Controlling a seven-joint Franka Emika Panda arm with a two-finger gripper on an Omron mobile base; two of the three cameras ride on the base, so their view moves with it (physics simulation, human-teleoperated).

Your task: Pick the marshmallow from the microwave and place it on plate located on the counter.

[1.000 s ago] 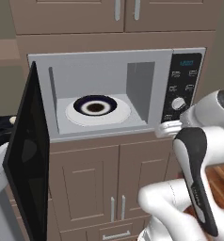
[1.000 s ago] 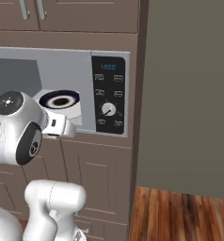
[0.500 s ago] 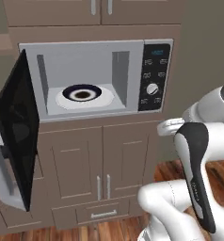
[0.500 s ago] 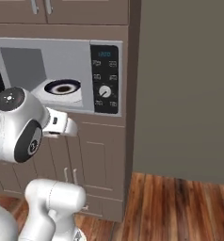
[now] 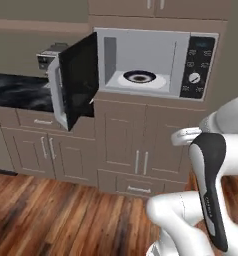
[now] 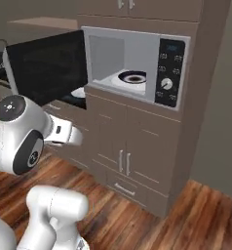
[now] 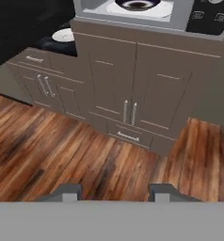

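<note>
Two dark fingertips (image 7: 69,190) of gripper (image 7: 116,192) low in hand view, set wide apart, open; nothing made out between them. Aimed down at wood floor (image 7: 62,150) and taupe cabinet doors (image 7: 128,89) under microwave (image 5: 156,62). Microwave door (image 5: 78,77) swung wide open to the left, over black counter (image 5: 21,92). Inside, on white turntable (image 5: 158,81), navy-rimmed dish (image 5: 139,76) with brown centre. Plain white plate (image 7: 63,35) on counter, just left of the microwave's cabinet, partly behind the open door in right base view. Coffee machine (image 5: 48,55) on counter behind the door. Marshmallow too small to find: whereabouts cannot be told, whether in dish or not.
</note>
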